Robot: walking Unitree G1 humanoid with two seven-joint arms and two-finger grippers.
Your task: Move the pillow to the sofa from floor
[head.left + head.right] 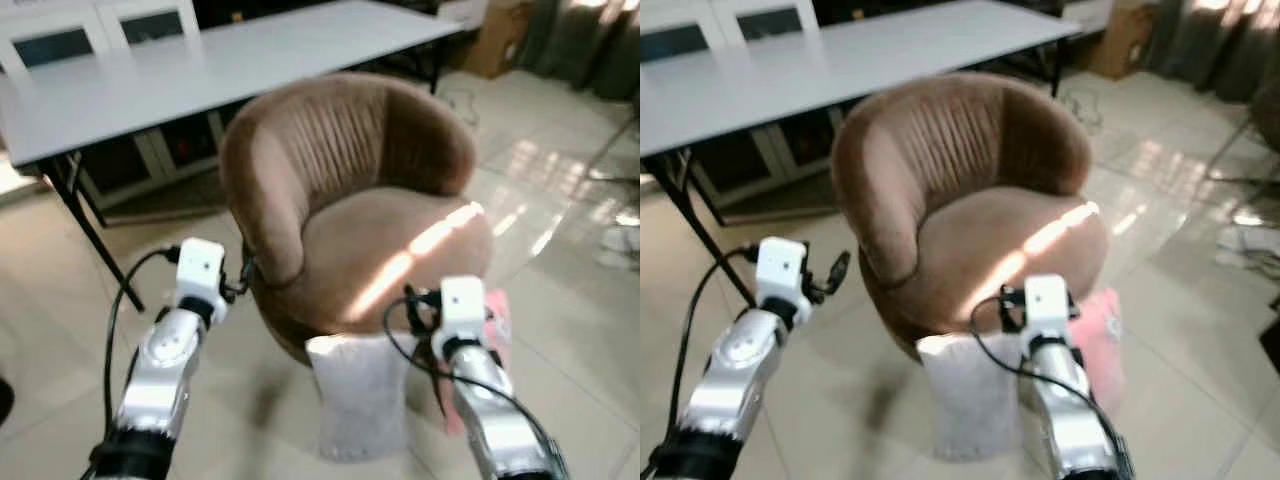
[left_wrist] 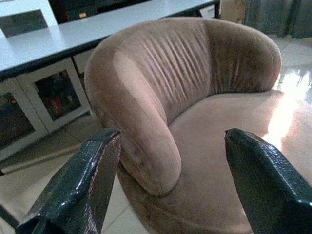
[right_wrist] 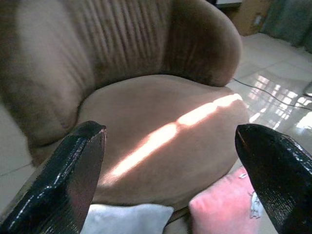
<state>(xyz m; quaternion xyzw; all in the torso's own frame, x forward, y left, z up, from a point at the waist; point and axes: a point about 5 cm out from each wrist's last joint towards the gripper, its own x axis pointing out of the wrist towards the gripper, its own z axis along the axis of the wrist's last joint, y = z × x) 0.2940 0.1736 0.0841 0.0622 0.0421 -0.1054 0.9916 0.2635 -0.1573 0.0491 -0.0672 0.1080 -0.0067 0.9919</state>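
1. Left eye view: a brown sofa (image 1: 360,210) stands on the tiled floor (image 1: 560,330) before a white table (image 1: 200,70). A white pillow (image 1: 358,395) leans upright against the sofa's front base; a pink pillow (image 1: 497,320) sits beside it.
2. Left wrist view: the left gripper (image 2: 173,187) is spread wide, empty, facing the sofa's armrest.
3. Right wrist view: the right gripper (image 3: 170,178) is spread wide, empty, above both pillows at the sofa's front edge.

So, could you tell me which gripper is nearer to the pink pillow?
The right gripper: it is open just above the pink pillow. The left gripper, also open, is across the sofa, by its far armrest.
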